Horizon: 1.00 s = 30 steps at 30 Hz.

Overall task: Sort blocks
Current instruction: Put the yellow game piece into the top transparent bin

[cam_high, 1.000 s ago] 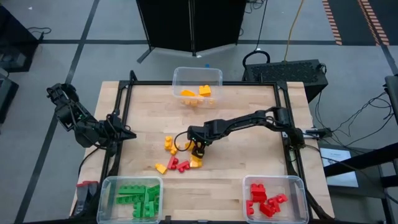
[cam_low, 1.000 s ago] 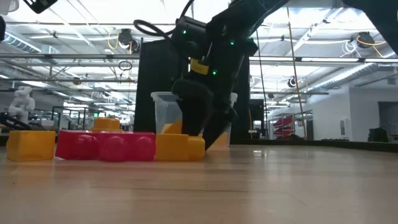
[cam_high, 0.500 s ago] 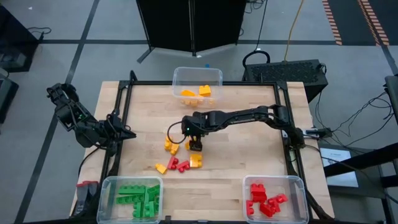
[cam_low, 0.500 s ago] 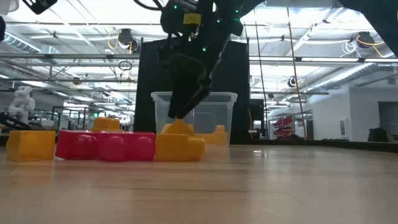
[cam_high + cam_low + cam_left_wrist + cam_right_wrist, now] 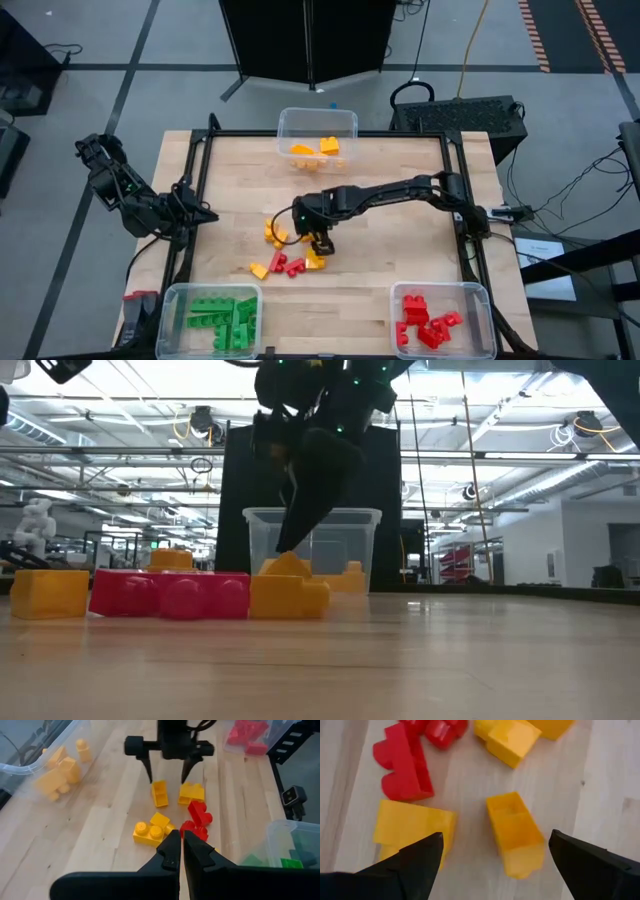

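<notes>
The right gripper (image 5: pixel 166 774) has its jaws spread wide, straddling a small yellow block (image 5: pixel 515 832) that lies on its side on the tabletop (image 5: pixel 400 200), one finger to each flank and neither touching it. A second ago the gripper sat lower; it has since risen a little and twisted round above this piece, which suggests a pick is lined up but not yet closed. Around it lie the remaining loose blocks (image 5: pixel 285 255), red and yellow, near the tabletop's middle. The yellow bin (image 5: pixel 318 135) waits at the far edge. The left gripper (image 5: pixel 200 215) rests at the left rim, jaws pressed together, holding nothing.
</notes>
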Each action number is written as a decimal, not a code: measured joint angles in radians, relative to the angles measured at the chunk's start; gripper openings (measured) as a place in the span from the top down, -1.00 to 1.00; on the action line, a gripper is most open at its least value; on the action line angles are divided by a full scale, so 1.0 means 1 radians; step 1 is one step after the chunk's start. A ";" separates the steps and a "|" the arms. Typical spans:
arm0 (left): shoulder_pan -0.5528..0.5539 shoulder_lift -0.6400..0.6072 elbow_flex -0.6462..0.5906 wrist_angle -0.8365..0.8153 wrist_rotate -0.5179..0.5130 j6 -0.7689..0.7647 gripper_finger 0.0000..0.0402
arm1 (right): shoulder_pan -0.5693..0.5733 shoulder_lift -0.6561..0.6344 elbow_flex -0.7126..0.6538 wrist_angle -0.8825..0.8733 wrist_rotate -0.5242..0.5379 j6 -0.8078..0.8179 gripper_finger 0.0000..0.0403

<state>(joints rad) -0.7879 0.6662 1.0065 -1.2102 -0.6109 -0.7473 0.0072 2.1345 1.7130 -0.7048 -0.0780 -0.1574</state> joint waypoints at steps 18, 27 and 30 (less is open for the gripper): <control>0.000 0.000 0.000 -0.007 0.000 -0.007 0.98 | -0.028 0.018 0.001 0.052 0.021 -0.084 -0.77; 0.000 0.000 0.000 -0.008 0.000 -0.006 0.98 | -0.026 0.097 0.000 0.048 0.060 -0.041 -0.76; 0.000 0.000 0.000 -0.008 0.000 -0.006 0.98 | -0.026 0.097 -0.001 0.046 0.084 -0.049 -0.67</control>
<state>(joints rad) -0.7878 0.6662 1.0065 -1.2186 -0.6106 -0.7532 -0.0185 2.2317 1.7123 -0.6592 0.0062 -0.2061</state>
